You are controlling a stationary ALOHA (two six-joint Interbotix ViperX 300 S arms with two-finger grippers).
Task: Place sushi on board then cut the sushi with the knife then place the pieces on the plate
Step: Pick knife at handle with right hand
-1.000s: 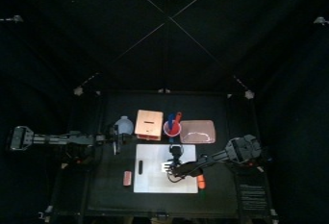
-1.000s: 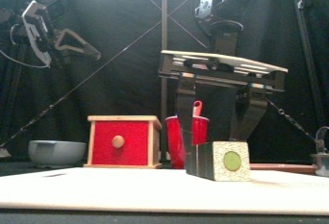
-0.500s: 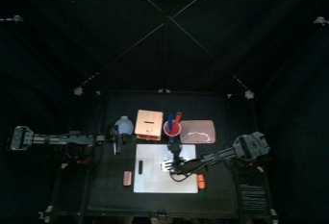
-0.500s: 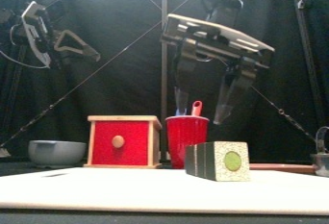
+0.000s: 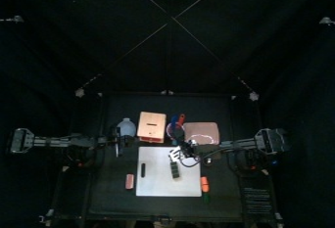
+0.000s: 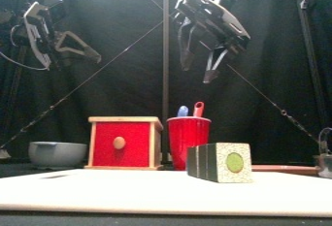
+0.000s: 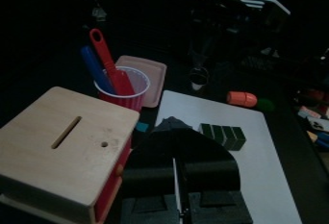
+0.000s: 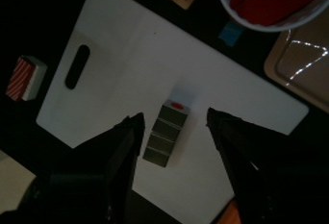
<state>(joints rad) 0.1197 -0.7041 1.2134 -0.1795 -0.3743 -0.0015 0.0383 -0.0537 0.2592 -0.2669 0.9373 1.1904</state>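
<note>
sushi [image 5: 174, 170] lies near the middle of the white board [image 5: 155, 185], clear of both grippers, its pale end with a green centre facing near. right gripper [image 6: 197, 72] hangs high over the board's far edge, tilted, jaws apart. just past that edge stands the red cup [image 6: 188, 143] with two knives [image 6: 199, 109], the box [image 6: 126, 143] to its left and the pink tray [image 5: 203, 132] to its right. left gripper [image 5: 116, 146] rests left of the board, jaws together.

black table [image 5: 108, 199] | white board [image 5: 156, 183] | wooden box [image 6: 124, 143] | red cup [image 6: 189, 139] | pink tray [image 5: 206, 132] | bowl [image 6: 57, 153]
</note>
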